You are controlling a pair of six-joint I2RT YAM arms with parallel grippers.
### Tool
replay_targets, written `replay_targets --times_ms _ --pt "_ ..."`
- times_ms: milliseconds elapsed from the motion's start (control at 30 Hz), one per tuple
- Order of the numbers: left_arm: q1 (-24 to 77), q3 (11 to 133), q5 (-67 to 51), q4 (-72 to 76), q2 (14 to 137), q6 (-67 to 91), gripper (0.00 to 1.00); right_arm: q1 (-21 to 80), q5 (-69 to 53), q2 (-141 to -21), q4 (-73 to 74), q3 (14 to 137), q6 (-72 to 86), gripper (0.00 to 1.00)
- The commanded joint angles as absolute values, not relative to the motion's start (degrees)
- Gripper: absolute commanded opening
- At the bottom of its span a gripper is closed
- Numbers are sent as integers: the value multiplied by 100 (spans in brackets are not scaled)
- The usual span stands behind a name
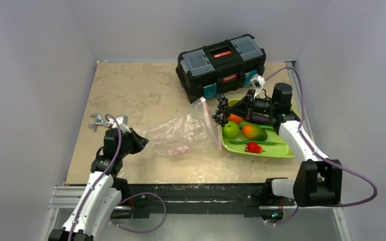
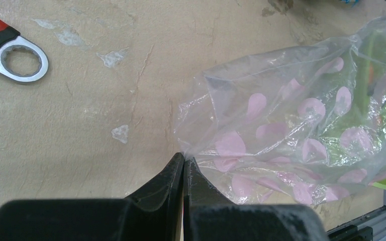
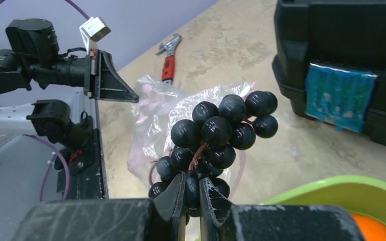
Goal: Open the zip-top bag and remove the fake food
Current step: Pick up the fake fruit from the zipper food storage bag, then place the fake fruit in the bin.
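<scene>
Right gripper of mine clamps grapes aloft beside green tray; my left gripper closed, pinching zip-top bag corner on desk; only top view shows mango, apple, pepper in tray

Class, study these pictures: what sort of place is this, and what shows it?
Probably a robotics test cell, not a kitchen: plain walls box in the table, a left arm and right arm are bolted to a rail at its near edge, and the toy fruit on a tray looks like props.
</scene>
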State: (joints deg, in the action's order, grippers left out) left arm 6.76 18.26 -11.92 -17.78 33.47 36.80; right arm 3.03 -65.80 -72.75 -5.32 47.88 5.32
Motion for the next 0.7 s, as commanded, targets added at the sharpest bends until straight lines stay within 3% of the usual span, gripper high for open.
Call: replay_targets --times_ms 0,300,667 --pt "633 2068 -1068 -1734 3349 3610 0 -59 -6780 -7042 -90 5097 49 0" --pt "633 2246 -503 -2147 3197 3615 0 -729 -6176 -6796 1221 5348 -1259 0" --pt "633 2409 405 -2714 2814 3761 0 -1002 -4887 -6706 1537 5418 -1665 0"
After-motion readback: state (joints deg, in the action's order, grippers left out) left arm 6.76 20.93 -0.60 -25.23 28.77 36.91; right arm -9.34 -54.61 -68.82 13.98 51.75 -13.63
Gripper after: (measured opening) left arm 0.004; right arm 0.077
